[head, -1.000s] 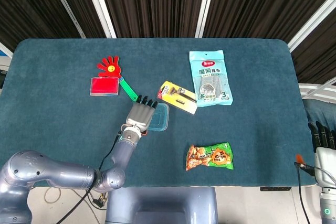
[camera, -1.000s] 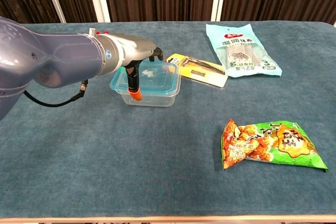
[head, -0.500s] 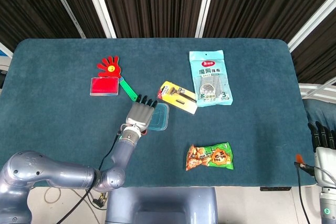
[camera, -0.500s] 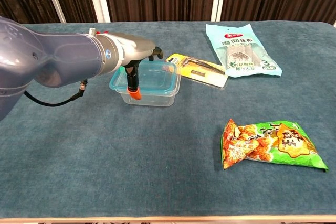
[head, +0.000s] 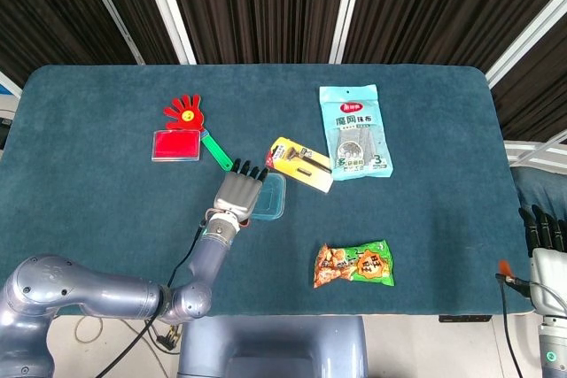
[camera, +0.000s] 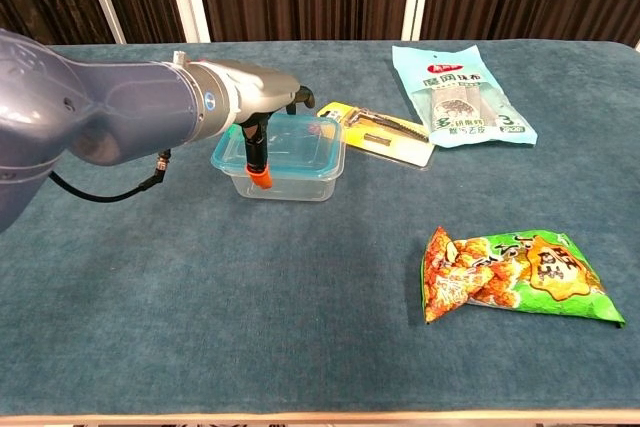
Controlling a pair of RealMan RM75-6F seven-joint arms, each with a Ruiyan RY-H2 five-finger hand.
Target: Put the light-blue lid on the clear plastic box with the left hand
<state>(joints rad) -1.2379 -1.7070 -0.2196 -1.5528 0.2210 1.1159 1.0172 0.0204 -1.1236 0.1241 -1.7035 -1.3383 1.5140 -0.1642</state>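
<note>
Light-blue lid, one; one clear box

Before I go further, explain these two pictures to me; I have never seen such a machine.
It is a two-armed robot with five-finger hands. One picture looks down from its head, the other forward from its chest. Its left hand rests on the light-blue lid, which sits on the clear plastic box. The right hand hangs idle at the table's edge. On the blue table lie a snack bag, a cleaning-cloth packet, a yellow carded tool and a red hand-shaped clapper.
</note>
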